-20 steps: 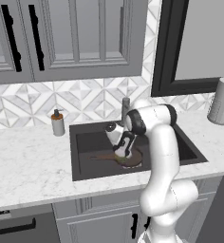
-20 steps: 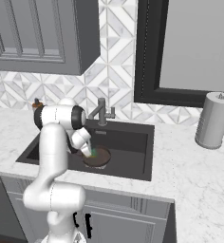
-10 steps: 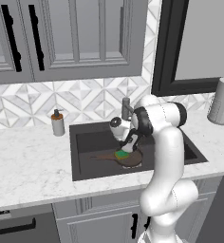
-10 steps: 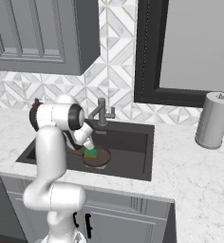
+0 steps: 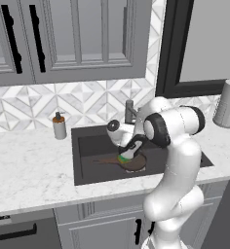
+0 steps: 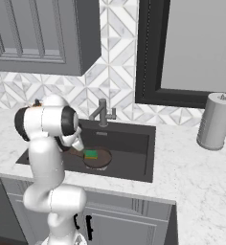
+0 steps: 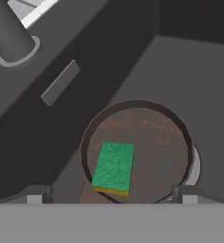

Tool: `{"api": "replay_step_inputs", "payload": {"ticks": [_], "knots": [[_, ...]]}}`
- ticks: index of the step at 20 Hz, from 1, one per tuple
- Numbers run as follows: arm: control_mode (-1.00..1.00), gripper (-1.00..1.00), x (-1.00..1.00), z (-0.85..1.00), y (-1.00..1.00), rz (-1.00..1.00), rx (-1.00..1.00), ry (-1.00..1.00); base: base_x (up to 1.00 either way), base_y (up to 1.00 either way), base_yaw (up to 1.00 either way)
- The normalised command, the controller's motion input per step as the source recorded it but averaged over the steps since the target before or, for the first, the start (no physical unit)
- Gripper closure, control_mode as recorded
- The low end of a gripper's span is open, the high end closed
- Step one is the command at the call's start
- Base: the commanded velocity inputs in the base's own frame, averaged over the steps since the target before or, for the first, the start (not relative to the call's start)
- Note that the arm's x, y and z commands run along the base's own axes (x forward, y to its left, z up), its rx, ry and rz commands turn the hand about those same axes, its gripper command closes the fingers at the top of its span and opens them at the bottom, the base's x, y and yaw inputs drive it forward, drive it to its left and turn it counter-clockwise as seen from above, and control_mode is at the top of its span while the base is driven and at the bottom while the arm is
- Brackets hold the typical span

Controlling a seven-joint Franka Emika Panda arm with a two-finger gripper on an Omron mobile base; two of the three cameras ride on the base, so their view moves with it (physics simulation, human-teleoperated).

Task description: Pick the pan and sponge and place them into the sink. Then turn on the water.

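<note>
Sponge (image 7: 114, 167) lying in pan (image 7: 154, 137), pan in sink (image 5: 87, 146), tool (image 7: 109, 193) wide apart above, holding nothing

Two base views from behind, flanking the sink (image 5: 87, 146); hand view close above the pan (image 7: 152, 137).

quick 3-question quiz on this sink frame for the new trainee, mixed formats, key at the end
1. True or false: the sponge lies inside the pan.
2. Where does the pan sit? A) on the counter left of the basin B) in the sink C) on the counter beside the paper towel roll
3. Fill in: in the hand view, the pincer is ____ and holds nothing.

Key:
1. True. The green sponge rests on the pan's brown floor.
2. B. The pan is on the sink's dark bottom, in front of the faucet.
3. open. Its fingertips stand wide apart, with the sponge below them, not gripped.
</note>
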Motion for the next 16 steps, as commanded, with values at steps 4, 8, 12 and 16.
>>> {"api": "replay_step_inputs", "payload": {"ticks": [4, 8, 12, 16], "knots": [[-1.0, -1.0, -0.63, 0.9, 0.25, 0.04, 0.0, -0.17, 0.0, 0.0, 0.0], [-1.0, -1.0, -0.69, 0.99, 0.07, 0.12, 0.0, -0.19, 0.0, 0.0, 0.0], [-1.0, -1.0, -0.71, 0.98, 0.0, 0.15, 0.0, -0.19, 0.0, 0.0, 0.0], [-1.0, -1.0, -0.68, 0.99, 0.0, 0.1, 0.03, -0.13, 0.0, 0.0, 0.0]]}}
